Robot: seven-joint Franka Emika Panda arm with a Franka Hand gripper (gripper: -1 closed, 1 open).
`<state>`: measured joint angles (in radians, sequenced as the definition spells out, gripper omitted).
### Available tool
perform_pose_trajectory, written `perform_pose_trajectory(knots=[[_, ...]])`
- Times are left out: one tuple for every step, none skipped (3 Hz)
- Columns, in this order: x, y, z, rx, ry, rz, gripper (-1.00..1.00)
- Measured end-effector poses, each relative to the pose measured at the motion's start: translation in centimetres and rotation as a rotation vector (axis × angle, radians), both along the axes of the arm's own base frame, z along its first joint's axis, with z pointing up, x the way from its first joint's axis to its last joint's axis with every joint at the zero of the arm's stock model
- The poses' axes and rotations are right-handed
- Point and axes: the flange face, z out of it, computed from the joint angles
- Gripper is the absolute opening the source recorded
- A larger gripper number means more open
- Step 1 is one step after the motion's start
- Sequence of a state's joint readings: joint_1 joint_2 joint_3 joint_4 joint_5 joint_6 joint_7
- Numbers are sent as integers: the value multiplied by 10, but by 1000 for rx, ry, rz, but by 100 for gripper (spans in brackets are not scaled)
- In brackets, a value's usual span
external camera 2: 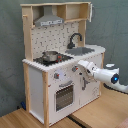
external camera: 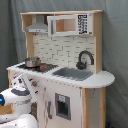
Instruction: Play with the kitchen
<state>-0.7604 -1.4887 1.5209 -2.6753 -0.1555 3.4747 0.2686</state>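
A: Okay, first exterior view. What was there?

B: The kitchen (external camera: 62, 75) filled most of the frame, white with light-wood trim, against a grey curtain (external camera: 112, 45). Pot (external camera: 32, 62) sat on the stove (external camera: 36, 66) at the first exterior view's left. Grey sink (external camera: 73, 73) was to the right of it, with the black faucet (external camera: 84, 59) behind the sink. Range hood (external camera: 38, 25) up top left, microwave-style cabinet (external camera: 70, 23) beside it.

A: Arm?

B: White arm (external camera: 17, 97) was low in the first exterior view's left corner, in front of the kitchen's lower front. Gripper (external camera: 26, 82) was up near the counter edge below the stove. Fingers: could not tell, spread or pressed together.

A: Second exterior view?

B: Kitchen (external camera 2: 60, 65) stood on a wooden tabletop (external camera 2: 95, 112), seen from its other corner. Pot (external camera 2: 50, 56) on the stove (external camera 2: 52, 59), sink (external camera 2: 80, 51) and faucet (external camera 2: 75, 39) further back. Oven door (external camera 2: 64, 95) was on the front, knobs (external camera 2: 56, 76) above it. Hood (external camera 2: 49, 21) under the top shelf.

A: And the arm there?

B: Arm (external camera 2: 105, 75) came in from the second exterior view's right, roughly level. Gripper (external camera 2: 78, 68) was right at the front panel, just beside the knob row, above and right of the oven door. Whether it touched the panel, unclear. Fingers again could not be made out.
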Motion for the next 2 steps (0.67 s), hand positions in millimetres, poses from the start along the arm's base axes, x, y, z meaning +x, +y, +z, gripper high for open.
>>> perform_pose_trajectory(knots=[[19,13,-7,-6,5,2,100],[23,21,2,-9,-13,14,100]])
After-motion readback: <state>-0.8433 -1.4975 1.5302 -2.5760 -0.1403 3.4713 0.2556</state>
